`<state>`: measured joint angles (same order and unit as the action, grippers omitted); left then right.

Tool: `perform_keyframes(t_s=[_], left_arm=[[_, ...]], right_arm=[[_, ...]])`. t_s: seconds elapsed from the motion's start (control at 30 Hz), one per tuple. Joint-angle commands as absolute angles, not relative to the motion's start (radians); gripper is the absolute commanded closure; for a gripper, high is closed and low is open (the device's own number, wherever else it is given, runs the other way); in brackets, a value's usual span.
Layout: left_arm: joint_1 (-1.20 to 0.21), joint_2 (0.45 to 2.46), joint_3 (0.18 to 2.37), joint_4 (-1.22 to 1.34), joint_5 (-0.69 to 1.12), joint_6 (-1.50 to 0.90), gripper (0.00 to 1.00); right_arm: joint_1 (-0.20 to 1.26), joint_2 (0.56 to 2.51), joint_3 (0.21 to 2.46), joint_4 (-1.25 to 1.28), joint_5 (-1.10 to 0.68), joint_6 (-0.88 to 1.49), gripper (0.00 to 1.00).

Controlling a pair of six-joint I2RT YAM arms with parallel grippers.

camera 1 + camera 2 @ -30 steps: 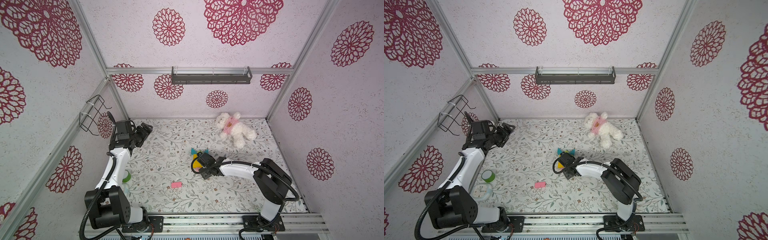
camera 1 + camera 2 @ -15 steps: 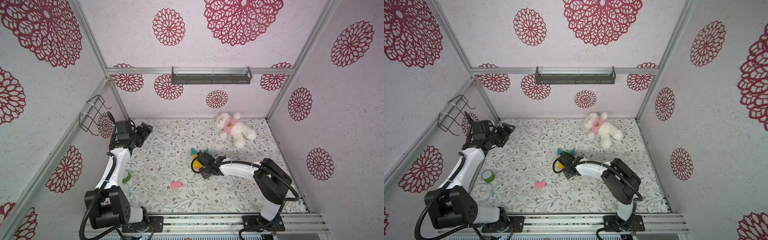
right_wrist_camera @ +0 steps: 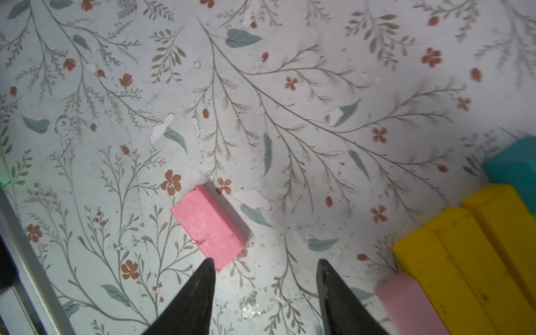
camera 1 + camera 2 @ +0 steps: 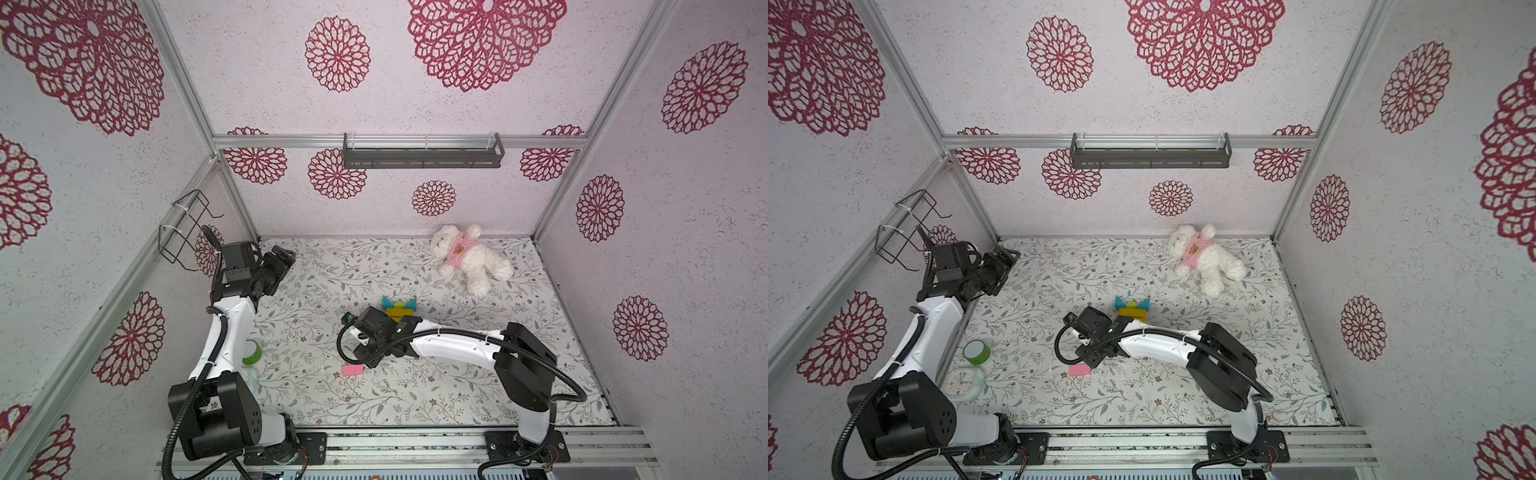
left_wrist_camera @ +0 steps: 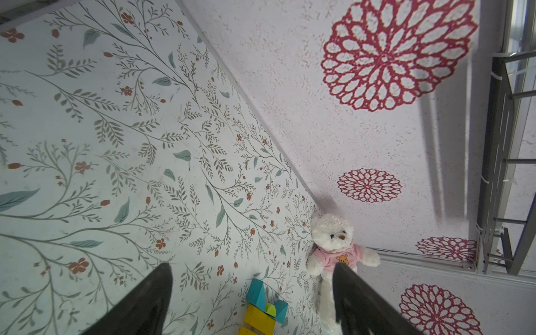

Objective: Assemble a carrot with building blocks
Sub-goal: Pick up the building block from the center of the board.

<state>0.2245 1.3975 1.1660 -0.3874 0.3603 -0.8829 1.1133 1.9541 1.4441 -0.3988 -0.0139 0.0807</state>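
The partly built carrot [image 4: 400,311] lies flat mid-table in both top views: two teal triangles and a green piece over yellow bars [image 3: 478,246], with a pale pink block [image 3: 406,304] at the narrow end. My right arm covers its lower part from above. A loose, brighter pink block [image 3: 208,226] lies apart, nearer the front [image 4: 352,370]. My right gripper [image 3: 265,262] hangs low and open with nothing between its fingers. One fingertip [image 3: 208,262] is at the pink block's near corner. My left gripper [image 5: 251,265] is open and empty, raised by the far left wall [image 4: 282,259].
A white plush bear [image 4: 469,259] in a pink shirt lies at the back right. A green tape roll [image 4: 977,352] and a small clock [image 4: 962,380] sit near the left arm's base. A wire basket [image 4: 183,228] hangs on the left wall, a dark shelf [image 4: 422,156] on the back wall.
My right arm has swung left and toward the front, away from the carrot and up to the loose pink block, its jaws a little narrower. The left arm has shifted slightly left.
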Motion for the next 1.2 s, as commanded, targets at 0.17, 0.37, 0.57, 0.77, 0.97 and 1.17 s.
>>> perform_keyframes(t_s=[0.17,0.37,0.57,0.77,0.97,1.17], left_arm=[[0.227,1.380,1.172,-0.386,0.364,-0.876,0.12],[0.227,1.382,1.172,-0.383,0.372,-0.881,0.12],[0.227,1.380,1.170,-0.380,0.379,-0.883,0.12],[0.228,1.379,1.168,-0.374,0.384,-0.888,0.12],[0.228,1.381,1.167,-0.374,0.382,-0.889,0.12],[0.227,1.382,1.167,-0.373,0.384,-0.892,0.12]], right_arm=[[1.124,2.060,1.542,-0.430,-0.145,-0.034,0.39],[1.137,2.097,1.555,-0.443,-0.165,-0.056,0.40],[1.161,2.104,1.528,-0.448,-0.147,-0.055,0.42],[1.164,2.087,1.499,-0.420,-0.092,-0.025,0.56],[1.165,2.054,1.460,-0.383,-0.068,-0.010,0.62],[1.166,2.009,1.399,-0.335,-0.039,0.015,0.68]])
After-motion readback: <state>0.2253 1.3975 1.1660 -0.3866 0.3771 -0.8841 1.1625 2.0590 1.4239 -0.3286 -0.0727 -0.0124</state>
